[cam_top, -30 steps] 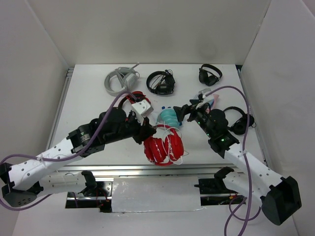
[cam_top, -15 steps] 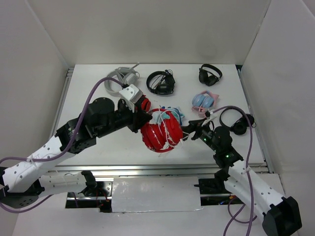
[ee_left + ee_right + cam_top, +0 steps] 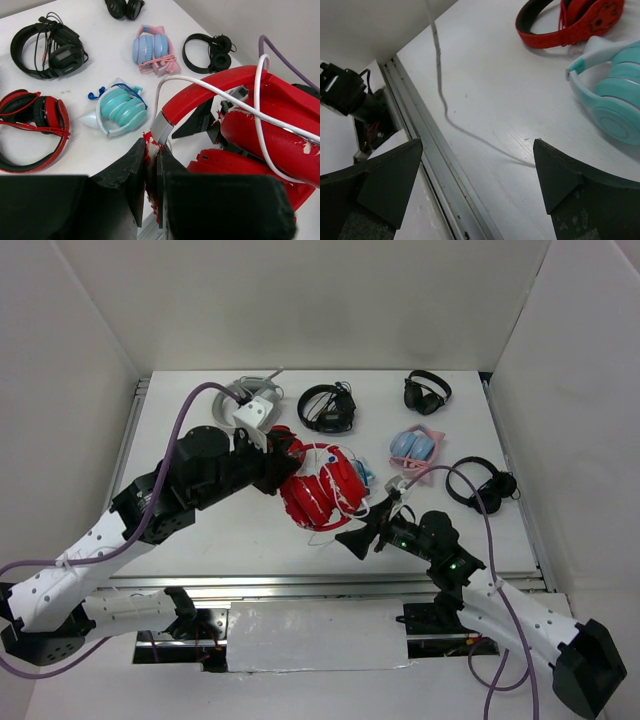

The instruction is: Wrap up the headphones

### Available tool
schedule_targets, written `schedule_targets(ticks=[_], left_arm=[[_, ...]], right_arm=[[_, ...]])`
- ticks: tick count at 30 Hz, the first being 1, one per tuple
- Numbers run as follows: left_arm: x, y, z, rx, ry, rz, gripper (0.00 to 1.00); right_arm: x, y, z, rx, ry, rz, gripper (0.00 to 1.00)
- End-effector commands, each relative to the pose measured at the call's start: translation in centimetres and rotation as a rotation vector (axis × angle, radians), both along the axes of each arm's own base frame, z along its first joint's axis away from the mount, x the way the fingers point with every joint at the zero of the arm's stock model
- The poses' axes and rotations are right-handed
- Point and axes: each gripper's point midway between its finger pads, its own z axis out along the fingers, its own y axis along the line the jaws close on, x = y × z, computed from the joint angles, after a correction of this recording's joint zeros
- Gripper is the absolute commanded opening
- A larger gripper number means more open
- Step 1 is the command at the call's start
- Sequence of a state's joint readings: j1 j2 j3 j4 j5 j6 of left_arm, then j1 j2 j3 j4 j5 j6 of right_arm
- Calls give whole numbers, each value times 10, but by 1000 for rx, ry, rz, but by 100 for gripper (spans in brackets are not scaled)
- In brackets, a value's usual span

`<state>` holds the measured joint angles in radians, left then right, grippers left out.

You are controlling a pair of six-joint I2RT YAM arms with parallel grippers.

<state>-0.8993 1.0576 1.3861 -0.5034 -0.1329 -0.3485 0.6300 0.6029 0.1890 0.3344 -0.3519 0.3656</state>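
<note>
My left pincer (image 3: 151,165) is pressed together on the red headphones (image 3: 260,130), pinching the frayed red padding right by the silver hinge of the band, and it holds them up off the table (image 3: 200,530). A thin white cable (image 3: 210,90) loops across the band and earcups. My right pincer (image 3: 477,165) is spread wide with nothing in it, just on the near right of the red headphones, low over the table. A white cord (image 3: 440,90) hangs in the air in front of it. Behind the red headphones a teal pair (image 3: 120,107) rests on the table, partly hidden from above, with a red-and-black pair (image 3: 30,127) to its left. Farther back and to the right of the red headphones lies a pink-and-blue pair (image 3: 150,47).
</note>
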Motion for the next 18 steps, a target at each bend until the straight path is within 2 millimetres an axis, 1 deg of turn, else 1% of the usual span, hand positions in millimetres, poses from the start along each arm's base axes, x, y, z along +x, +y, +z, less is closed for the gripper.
schedule_targets(ticks=[1, 3, 4, 5, 6, 7, 8, 10, 12, 13, 15, 16, 17, 18], left_arm=[[3, -2, 50, -164, -60, -1, 0], [7, 0, 48, -170, -48, 3, 0], [10, 2, 47, -168, -46, 9, 0], [12, 3, 47, -172, -40, 12, 0], [13, 2, 44, -168, -32, 2, 0], [17, 6, 44, -168, -32, 13, 0], [19, 7, 44, -172, -27, 18, 0], [22, 9, 43, -174, -23, 18, 0], [23, 11, 41, -176, -16, 11, 0], [24, 12, 42, -179, -17, 11, 0], [25, 13, 43, -186, -14, 10, 0], [25, 14, 44, -192, -17, 9, 0], [24, 14, 46, -199, -20, 4, 0], [24, 17, 48, -205, -25, 9, 0]], right_arm=[[3, 19, 40, 86, -129, 37, 100], [19, 23, 49, 114, -147, -20, 100], [25, 27, 58, 120, -167, -19, 100], [32, 33, 53, 102, -151, -21, 100], [33, 41, 67, 118, -170, 8, 100], [32, 47, 69, 123, -180, 34, 100], [38, 53, 66, 116, -160, 33, 100], [40, 59, 73, 156, -175, 35, 100], [45, 59, 80, 193, -184, 13, 100], [47, 61, 88, 222, -206, 11, 100], [49, 64, 94, 237, -222, 22, 100], [49, 71, 89, 221, -222, 52, 100], [54, 74, 96, 226, -230, 54, 98], [58, 77, 96, 223, -227, 55, 91]])
